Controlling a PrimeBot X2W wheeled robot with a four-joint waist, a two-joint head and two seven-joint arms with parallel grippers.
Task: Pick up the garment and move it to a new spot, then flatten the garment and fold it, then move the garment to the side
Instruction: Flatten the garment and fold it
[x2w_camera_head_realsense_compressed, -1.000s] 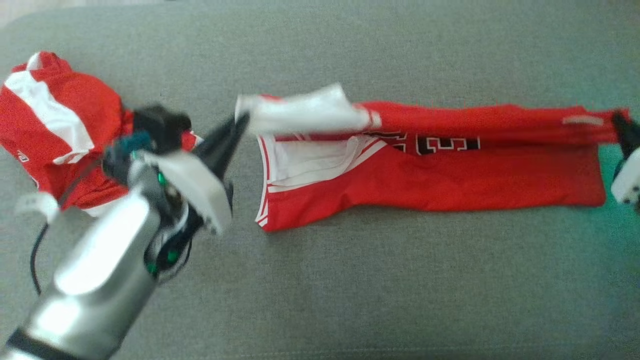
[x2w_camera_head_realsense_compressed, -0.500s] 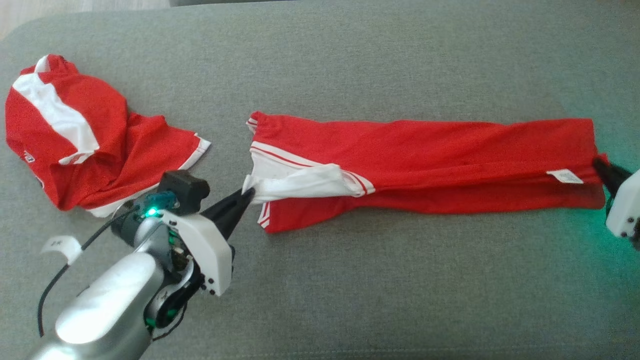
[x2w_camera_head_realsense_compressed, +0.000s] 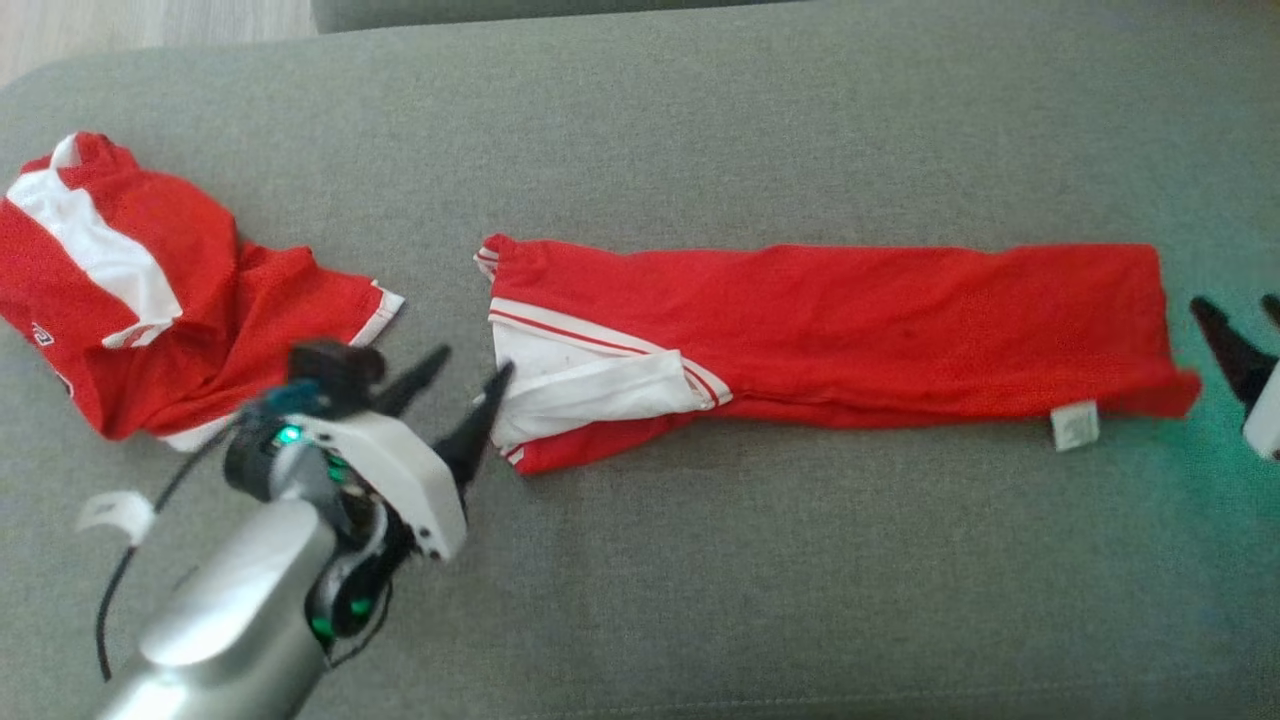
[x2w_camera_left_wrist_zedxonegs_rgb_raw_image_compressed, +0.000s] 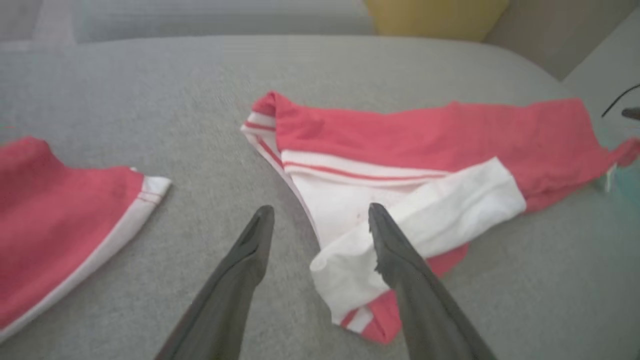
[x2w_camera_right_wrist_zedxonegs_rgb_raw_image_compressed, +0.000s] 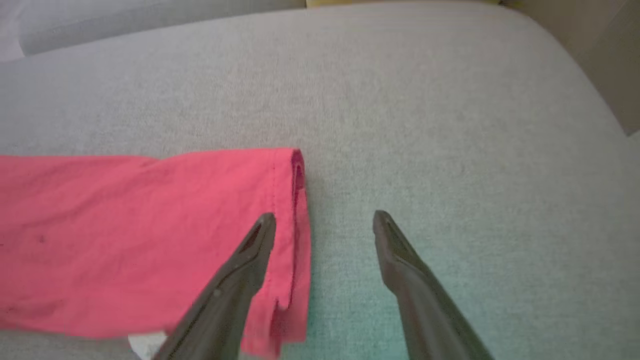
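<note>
Two grippers are at work here, and I hold both with jaws spread wide and nothing between them.

**Left gripper** (x2w_camera_head_realsense_compressed: 470, 362): it sits at about 8 o'clock in the head view, pointing toward 2 o'clock. One fingertip lies at the edge of the white band (x2w_camera_head_realsense_compressed: 590, 385); whether it touches the cloth I cannot tell. In the left wrist view the left gripper (x2w_camera_left_wrist_zedxonegs_rgb_raw_image_compressed: 320, 209) straddles that edge. One finger (x2w_camera_left_wrist_zedxonegs_rgb_raw_image_compressed: 400, 260) lies over the white band (x2w_camera_left_wrist_zedxonegs_rgb_raw_image_compressed: 425, 215), and the other lies over bare cushion.

**Right gripper** (x2w_camera_head_realsense_compressed: 1235, 305): it is at 3 o'clock, at the edge of the head view, just clear of the garment's end. In the right wrist view the right gripper (x2w_camera_right_wrist_zedxonegs_rgb_raw_image_compressed: 324, 216) has one finger (x2w_camera_right_wrist_zedxonegs_rgb_raw_image_compressed: 235, 280) across the red hem and the other over bare cushion.

**Garment** (x2w_camera_head_realsense_compressed: 850, 320): this is a red jersey folded into a long narrow strip. It lies flat across the middle of the head view from 9 o'clock to 3 o'clock. Its white-trimmed end is toward 9 o'clock, and a small white label (x2w_camera_head_realsense_compressed: 1075, 425) hangs from the lower edge toward 4 o'clock.

**Second garment** (x2w_camera_head_realsense_compressed: 150, 300): this one is red and white, crumpled at 10 o'clock, and lies apart from the strip.

**Cushion** (x2w_camera_head_realsense_compressed: 700, 580): grey fabric lies under both pieces.
</note>
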